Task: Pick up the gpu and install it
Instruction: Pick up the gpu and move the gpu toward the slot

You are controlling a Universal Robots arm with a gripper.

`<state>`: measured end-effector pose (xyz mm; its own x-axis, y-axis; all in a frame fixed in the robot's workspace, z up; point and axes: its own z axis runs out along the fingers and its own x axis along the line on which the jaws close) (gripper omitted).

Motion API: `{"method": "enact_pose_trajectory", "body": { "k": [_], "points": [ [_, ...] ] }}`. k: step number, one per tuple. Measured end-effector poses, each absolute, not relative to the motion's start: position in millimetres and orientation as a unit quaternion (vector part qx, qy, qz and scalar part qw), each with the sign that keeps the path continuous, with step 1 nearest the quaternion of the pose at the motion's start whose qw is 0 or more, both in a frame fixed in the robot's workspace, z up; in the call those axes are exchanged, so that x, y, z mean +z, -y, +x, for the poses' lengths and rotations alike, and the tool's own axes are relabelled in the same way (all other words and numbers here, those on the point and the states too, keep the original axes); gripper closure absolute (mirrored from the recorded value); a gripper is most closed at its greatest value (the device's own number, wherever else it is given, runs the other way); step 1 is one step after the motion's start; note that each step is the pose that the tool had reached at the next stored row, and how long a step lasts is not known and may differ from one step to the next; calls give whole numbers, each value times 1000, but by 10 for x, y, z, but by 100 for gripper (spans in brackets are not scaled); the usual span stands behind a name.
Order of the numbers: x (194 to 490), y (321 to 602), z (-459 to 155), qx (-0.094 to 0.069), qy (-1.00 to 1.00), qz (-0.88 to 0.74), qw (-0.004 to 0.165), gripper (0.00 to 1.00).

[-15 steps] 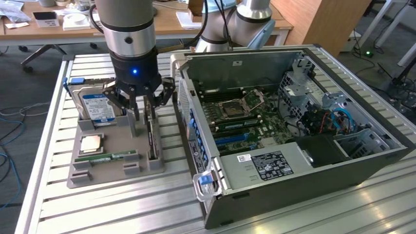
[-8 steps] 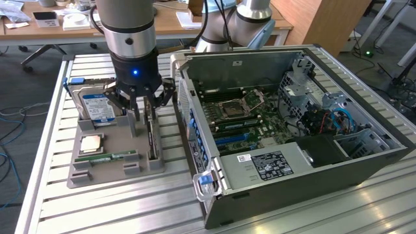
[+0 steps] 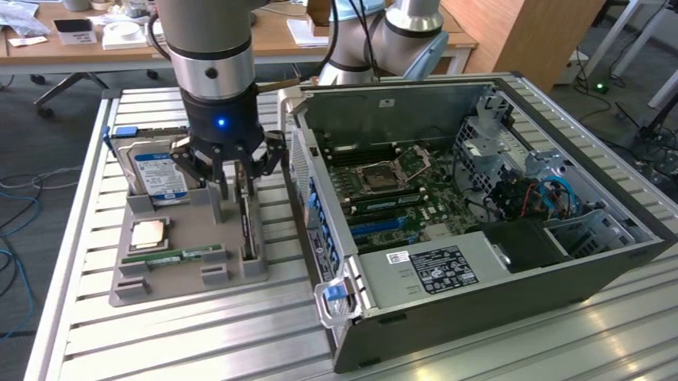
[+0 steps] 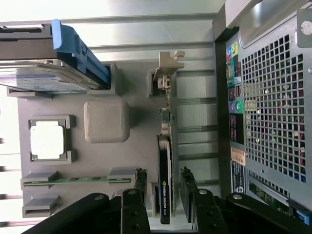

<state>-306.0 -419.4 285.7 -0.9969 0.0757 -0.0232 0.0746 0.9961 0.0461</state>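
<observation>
Gripper (image 4: 165, 178): half open, fingers (image 4: 141, 181) either side of the gpu (image 4: 165, 146), apparently clamping nothing; contact is hard to judge.
Location: gpu upright on edge in the grey holder tray (image 3: 159, 295), beside the open computer case (image 3: 477, 274).
Risk: an off-centre close could tilt the card and jam it in its slot.
Surface: slatted metal table (image 3: 159, 343).
Room: office desks (image 3: 138, 49) behind.

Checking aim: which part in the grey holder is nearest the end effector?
The gpu, the dark card on edge between the end effector's fingers; hard drive, processor and memory stick sit farther off.
</observation>
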Motion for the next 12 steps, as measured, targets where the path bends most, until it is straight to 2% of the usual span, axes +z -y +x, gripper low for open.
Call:
{"method": "enact_pose_trajectory", "body": {
  "k": [12],
  "points": [
    [2772, 4194, -3061, 23, -999, 38, 12, 58]
  ]
}}
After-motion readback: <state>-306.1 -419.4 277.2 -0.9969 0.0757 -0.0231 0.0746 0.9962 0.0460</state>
